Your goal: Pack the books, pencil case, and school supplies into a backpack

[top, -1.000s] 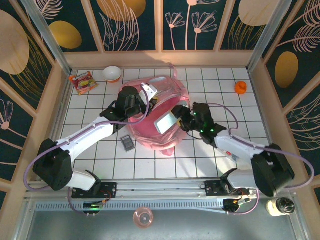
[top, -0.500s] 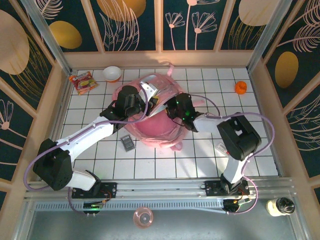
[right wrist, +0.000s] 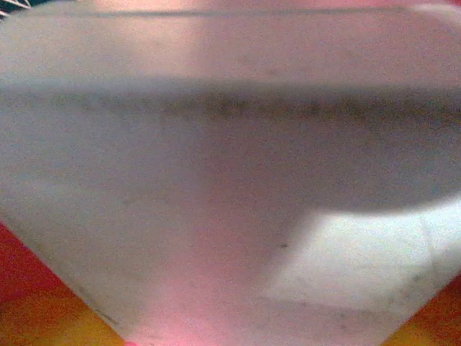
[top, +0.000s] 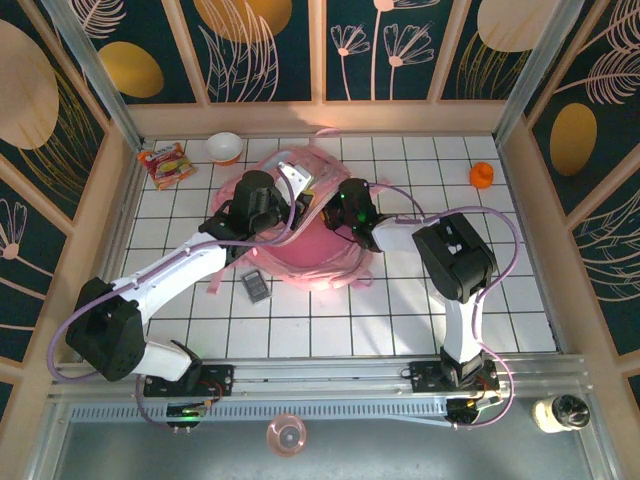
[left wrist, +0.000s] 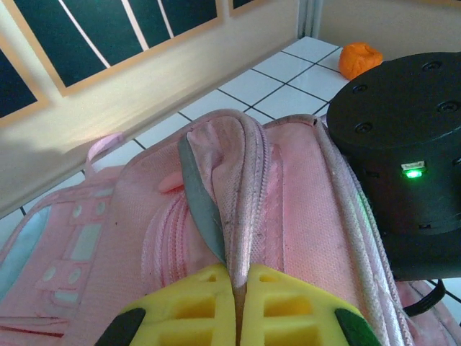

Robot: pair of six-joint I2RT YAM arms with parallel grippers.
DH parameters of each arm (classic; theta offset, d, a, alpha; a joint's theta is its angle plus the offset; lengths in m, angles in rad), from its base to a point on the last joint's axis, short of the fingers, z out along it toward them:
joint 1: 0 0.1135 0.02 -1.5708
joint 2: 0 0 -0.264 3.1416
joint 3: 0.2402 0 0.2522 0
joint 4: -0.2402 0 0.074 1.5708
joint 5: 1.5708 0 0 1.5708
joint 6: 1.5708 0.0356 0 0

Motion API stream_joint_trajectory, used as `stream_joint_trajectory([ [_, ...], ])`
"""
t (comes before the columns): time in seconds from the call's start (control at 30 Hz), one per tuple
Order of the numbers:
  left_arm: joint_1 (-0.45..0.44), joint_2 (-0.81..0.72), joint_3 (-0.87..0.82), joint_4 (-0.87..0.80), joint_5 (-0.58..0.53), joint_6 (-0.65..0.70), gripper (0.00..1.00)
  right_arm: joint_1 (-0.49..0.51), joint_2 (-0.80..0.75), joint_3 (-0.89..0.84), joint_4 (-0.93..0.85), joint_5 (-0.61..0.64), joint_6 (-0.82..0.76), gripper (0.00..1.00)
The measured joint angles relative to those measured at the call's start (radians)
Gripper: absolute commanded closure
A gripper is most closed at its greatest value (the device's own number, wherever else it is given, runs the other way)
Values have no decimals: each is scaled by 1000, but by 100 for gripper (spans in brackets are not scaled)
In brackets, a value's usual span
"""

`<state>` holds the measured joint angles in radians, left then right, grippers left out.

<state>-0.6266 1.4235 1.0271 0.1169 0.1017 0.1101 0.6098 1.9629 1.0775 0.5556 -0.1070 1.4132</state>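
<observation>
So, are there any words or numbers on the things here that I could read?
Nothing here can be read.
snack packet: has printing, but too small to read.
calculator: any marks on it are too small to read.
backpack: no letters in sight, just plain shapes on its pale part.

You have no text, label, brand or number that you can read here. The red-and-yellow snack packet (top: 166,163) at the far left corner of the bench (top: 400,320) carries printing, but it is too small for you to make out. The dark grey calculator (top: 256,287) just beside the pink backpack (top: 310,260) shows nothing legible. The black arm housing (left wrist: 403,122) shows you one lit green dot.
</observation>
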Motion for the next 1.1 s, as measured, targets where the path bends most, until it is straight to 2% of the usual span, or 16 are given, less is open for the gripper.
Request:
stream_joint_trajectory([
  [0.33,-2,0,0,8,-44,5,100,-1,-100,-25,-147,16,-55,20],
  [0.63,-4,-5,-10,21,-75,4,100,-2,-334,-126,-325,48,-183,20],
  [0.83,-4,-5,-10,21,-85,-1,100,-14,-512,-159,-525,63,-288,23],
  [1.0,-4,-5,-18,36,-85,-14,100,-81,-699,-197,-723,60,-378,23],
  [1.1,-4,-5,-28,47,-85,-19,100,-178,-813,-238,-857,59,-428,22],
])
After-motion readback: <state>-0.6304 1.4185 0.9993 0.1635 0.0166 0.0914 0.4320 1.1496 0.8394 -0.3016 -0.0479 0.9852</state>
